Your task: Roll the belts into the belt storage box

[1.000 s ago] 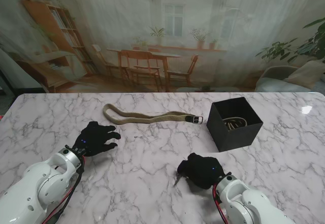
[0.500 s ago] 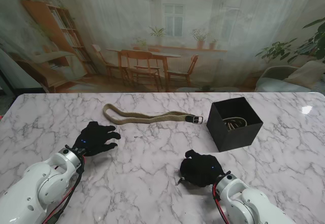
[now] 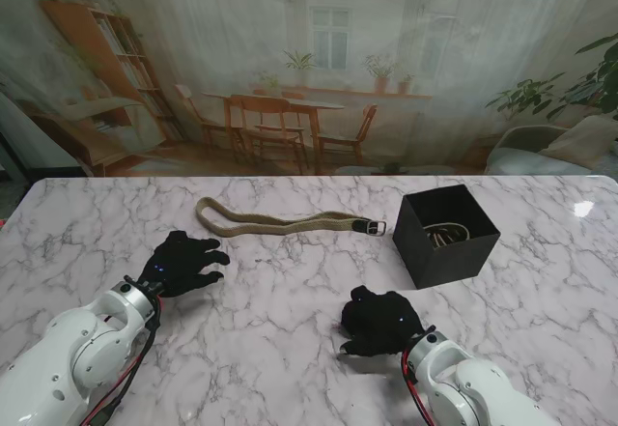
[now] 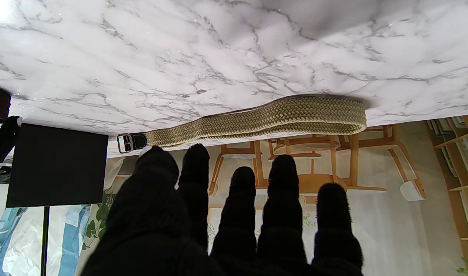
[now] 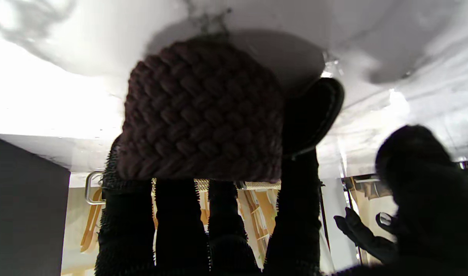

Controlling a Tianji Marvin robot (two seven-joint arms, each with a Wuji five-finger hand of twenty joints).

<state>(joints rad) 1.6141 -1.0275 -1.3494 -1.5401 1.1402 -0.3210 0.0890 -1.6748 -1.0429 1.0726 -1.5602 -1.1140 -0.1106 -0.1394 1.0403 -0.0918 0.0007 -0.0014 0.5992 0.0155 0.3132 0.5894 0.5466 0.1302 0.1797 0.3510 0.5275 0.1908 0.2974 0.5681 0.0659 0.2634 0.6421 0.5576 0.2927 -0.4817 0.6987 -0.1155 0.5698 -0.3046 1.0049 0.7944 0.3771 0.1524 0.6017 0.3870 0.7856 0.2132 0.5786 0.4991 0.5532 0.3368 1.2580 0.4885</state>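
spanning the whole stand view: marble table (image 3: 290, 349), white with grey veining, printed room backdrop (image 3: 319, 59) behind its far edge.

belt storage box (image 3: 446, 236): black, open-topped, square, at 2 o'clock from table centre; a coiled belt (image 3: 444, 235) lies inside it, only partly visible.

tan belt (image 3: 280, 219): woven, standing on its edge and doubled on itself at 12 o'clock, loop end toward the left, metal buckle (image 3: 376, 227) toward the right, just beside the box but not touching. left wrist view shows the same belt (image 4: 264, 119) well beyond the fingertips (image 4: 283, 168).

left hand (image 3: 180, 264): black-gloved, at 9 o'clock, palm down, fingers spread and apart, holding nothing, well short of the tan belt.

right hand (image 3: 381, 322): black-gloved, at 5 o'clock, fingers curled down over a dark item. right wrist view shows this as a dark braided belt roll (image 5: 203, 111), brown-maroon weave, at the fingers (image 5: 126, 214) with the thumb (image 5: 414, 168) apart from it, pressed against the tabletop.
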